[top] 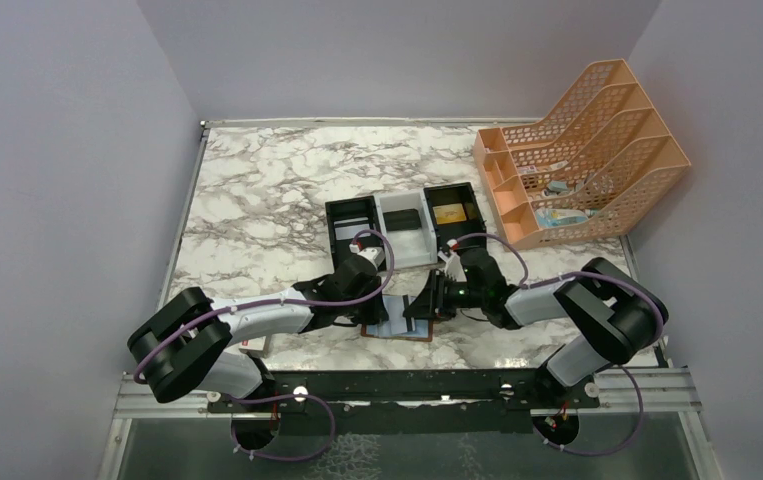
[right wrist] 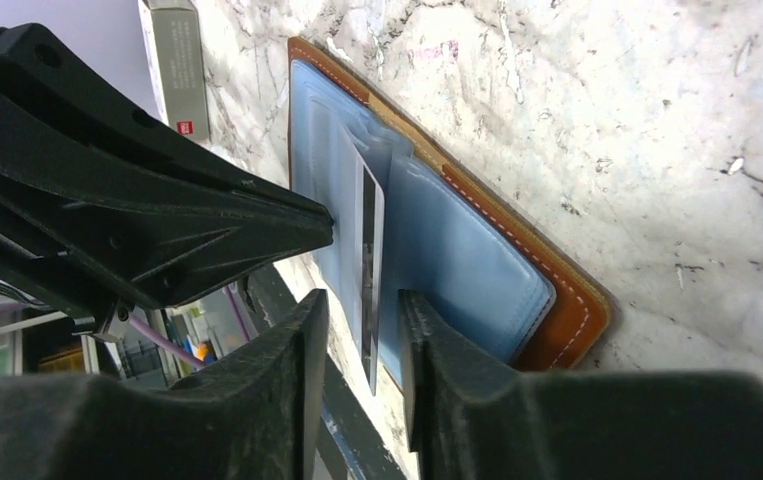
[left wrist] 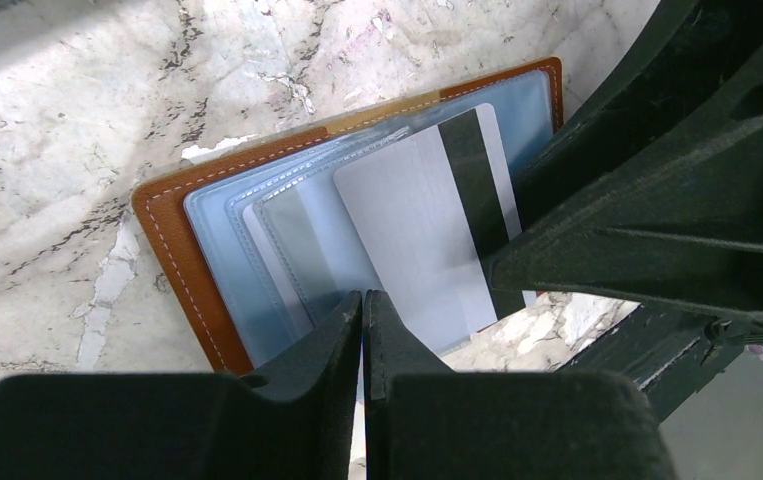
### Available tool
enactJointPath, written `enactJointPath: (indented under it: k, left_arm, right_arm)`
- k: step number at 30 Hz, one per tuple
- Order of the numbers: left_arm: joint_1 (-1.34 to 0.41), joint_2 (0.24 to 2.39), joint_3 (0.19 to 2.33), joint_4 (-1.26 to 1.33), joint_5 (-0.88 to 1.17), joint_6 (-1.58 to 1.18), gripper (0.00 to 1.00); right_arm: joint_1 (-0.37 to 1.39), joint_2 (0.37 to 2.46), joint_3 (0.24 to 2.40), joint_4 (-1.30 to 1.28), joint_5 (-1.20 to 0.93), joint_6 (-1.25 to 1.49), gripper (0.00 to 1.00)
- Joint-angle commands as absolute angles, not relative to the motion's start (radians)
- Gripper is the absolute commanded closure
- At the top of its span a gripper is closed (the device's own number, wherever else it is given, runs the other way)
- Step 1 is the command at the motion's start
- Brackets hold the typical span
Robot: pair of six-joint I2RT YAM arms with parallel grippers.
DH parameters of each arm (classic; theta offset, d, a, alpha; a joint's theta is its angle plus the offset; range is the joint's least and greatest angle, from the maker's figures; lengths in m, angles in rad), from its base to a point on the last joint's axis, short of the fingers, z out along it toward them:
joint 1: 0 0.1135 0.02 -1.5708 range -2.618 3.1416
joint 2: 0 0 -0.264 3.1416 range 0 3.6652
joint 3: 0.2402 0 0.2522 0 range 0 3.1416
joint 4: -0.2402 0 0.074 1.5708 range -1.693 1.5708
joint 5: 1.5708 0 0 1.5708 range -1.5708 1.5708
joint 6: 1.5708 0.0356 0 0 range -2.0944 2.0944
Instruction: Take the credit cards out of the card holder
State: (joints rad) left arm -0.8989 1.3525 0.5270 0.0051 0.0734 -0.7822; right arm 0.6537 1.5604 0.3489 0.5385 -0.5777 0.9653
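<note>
The brown card holder [top: 398, 322] lies open on the marble between both grippers, pale blue pockets up; it also shows in the left wrist view [left wrist: 172, 240] and the right wrist view [right wrist: 567, 310]. A pale white credit card [left wrist: 422, 225] with a black stripe sticks partway out of a pocket. My left gripper [left wrist: 362, 296] is shut, its tips resting on the blue pockets beside that card. My right gripper [right wrist: 362, 310] is open, one finger on each side of the card [right wrist: 370, 250], which I see edge-on with a gap to each finger. More cards stay in the pockets.
A black-and-white three-compartment tray [top: 402, 225] stands just behind the wallet, with a gold-yellow card [top: 447, 213] in its right compartment. An orange file rack [top: 582, 150] is at the back right. A long white box with a red mark [right wrist: 179, 65] lies by the left arm.
</note>
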Motion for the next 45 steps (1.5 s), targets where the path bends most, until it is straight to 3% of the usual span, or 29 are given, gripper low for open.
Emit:
enactJointPath:
  k: [1, 9, 21, 35, 38, 45]
  left_arm:
    - [-0.902, 1.36, 0.532, -0.059, 0.036, -0.758, 0.91]
    - [-0.902, 1.36, 0.534, -0.061, 0.023, -0.767, 0.91]
    - [-0.902, 1.326, 0.546, -0.068, -0.019, -0.774, 0.9]
    - [-0.9, 1.166, 0.639, -0.213, -0.1, -0.715, 0.58]
    - [-0.892, 1.134, 0.656, -0.265, -0.147, -0.701, 0.46]
    - [-0.851, 1.098, 0.708, -0.356, -0.177, -0.653, 0.33]
  right_arm:
    - [0.648, 1.6, 0.356, 0.58, -0.603, 0.962, 0.72]
    - [0.646, 1.599, 0.356, 0.579, -0.604, 0.952, 0.95]
    - [0.584, 1.4, 0.342, 0.368, -0.591, 0.819, 0.99]
    - [0.582, 1.256, 0.32, 0.404, -0.584, 0.75, 0.99]
    - [0.583, 1.217, 0.314, 0.404, -0.579, 0.734, 0.99]
    - [0.584, 1.191, 0.296, 0.424, -0.598, 0.74, 0.99]
